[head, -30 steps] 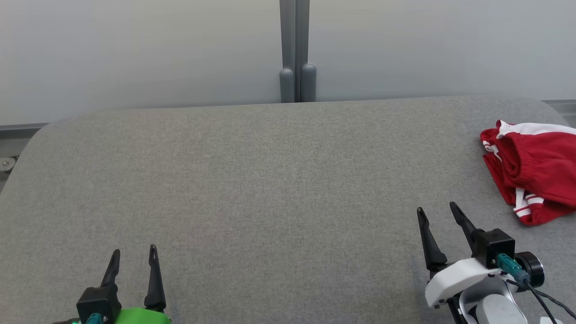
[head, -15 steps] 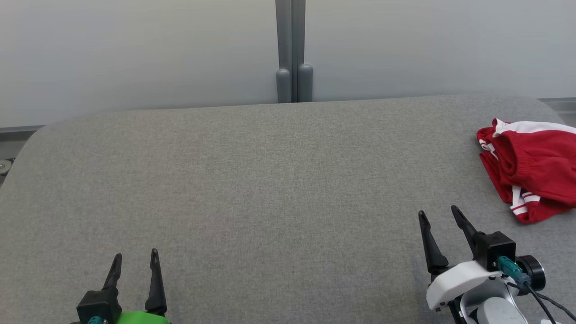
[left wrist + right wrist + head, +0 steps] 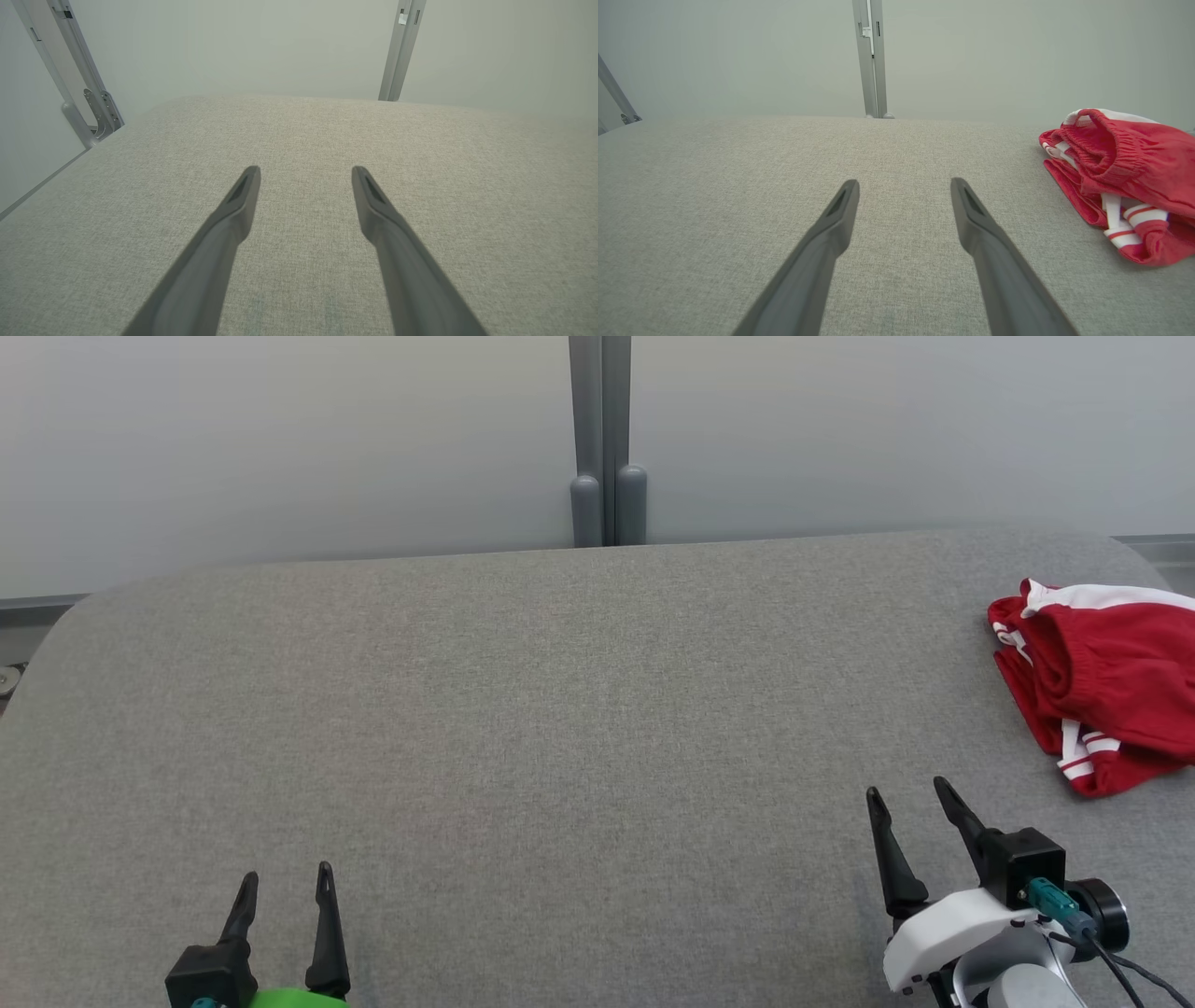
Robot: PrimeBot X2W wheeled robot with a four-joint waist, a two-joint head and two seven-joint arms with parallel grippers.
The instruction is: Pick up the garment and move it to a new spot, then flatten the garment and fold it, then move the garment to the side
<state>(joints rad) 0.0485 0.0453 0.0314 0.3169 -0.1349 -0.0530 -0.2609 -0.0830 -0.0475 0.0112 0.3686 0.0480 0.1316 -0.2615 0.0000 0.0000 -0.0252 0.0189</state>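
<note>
Grey fabric-covered table (image 3: 523, 709), crumpled red and white garment (image 3: 1102, 691) lying at its right edge

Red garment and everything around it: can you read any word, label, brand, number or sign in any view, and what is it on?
No text can be read in any view.
red garment: white stripes and trim, no legible lettering or brand.
grey post: carries a small white tag, too small to read.
grey padded surface: plain, no markings.
</note>
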